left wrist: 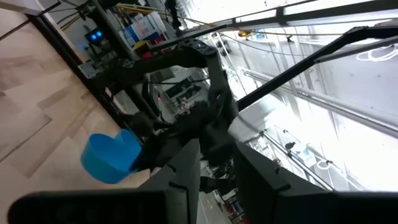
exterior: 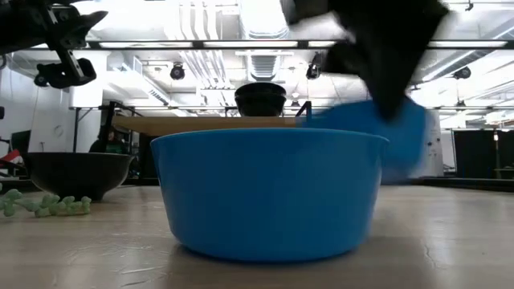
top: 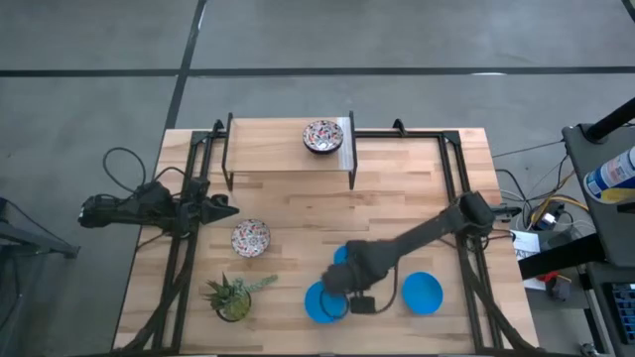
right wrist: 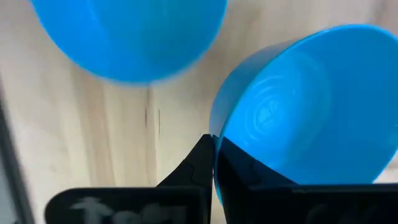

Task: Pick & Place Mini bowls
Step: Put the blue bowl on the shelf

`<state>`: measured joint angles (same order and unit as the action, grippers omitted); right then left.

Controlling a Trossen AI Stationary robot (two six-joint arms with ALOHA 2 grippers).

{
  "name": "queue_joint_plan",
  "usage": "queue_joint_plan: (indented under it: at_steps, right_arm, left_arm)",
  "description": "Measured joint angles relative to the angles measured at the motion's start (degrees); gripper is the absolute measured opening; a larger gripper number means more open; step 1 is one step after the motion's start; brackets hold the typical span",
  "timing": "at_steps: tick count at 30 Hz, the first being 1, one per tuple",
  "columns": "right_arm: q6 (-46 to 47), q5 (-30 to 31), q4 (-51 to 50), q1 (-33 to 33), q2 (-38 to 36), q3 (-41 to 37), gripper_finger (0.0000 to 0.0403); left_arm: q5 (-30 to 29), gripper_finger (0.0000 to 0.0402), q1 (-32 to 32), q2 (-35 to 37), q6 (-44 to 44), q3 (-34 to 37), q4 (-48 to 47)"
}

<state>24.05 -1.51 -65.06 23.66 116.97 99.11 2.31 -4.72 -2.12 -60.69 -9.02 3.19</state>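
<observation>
Three bright blue bowls are near the table's near edge: one (top: 322,304) (exterior: 265,193) rests on its base, another (top: 422,293) sits to its right, and a third (top: 340,256) (right wrist: 311,106) is in my right gripper (top: 344,278) (right wrist: 213,155), which is shut on it. One patterned bowl (top: 250,238) sits left of centre. Another patterned bowl (top: 322,135) stands on the raised shelf at the far edge. My left gripper (top: 223,208) (left wrist: 217,186) waits open at the table's left side. My right gripper pinches the blue bowl's rim (right wrist: 217,140), one finger (right wrist: 196,165) outside the wall and one finger (right wrist: 245,171) inside the hollow. The fingers come from above, pointing down. The bowl (exterior: 397,136) hangs tilted and looks lifted clear of the table.
A small green potted plant (top: 233,297) stands at the near left corner. A black frame (top: 193,198) runs along both sides of the table, and the wooden shelf (top: 288,149) spans only part of its far end. Bare wood (top: 397,198) lies in the middle.
</observation>
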Motion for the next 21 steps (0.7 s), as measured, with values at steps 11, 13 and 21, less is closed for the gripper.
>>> queue_joint_plan:
  at_steps: [11,13,21]
  right_arm:
    - [-12.6,-5.6,-0.3,-7.2,0.6,20.5,0.0008]
    - [-14.1,-5.9,-0.3,-8.0,1.8,23.3,0.0008]
    - [-15.0,-18.2,0.9,-10.5,6.4,32.9,0.0008]
  left_arm:
    - [-2.4,0.009,0.0,-1.0,-25.0,0.0,-0.7]
    - [-2.4,0.009,0.0,-1.8,-28.9,0.0,-0.6]
    - [7.5,0.009,0.0,-8.5,-27.1,-2.3,-0.7]
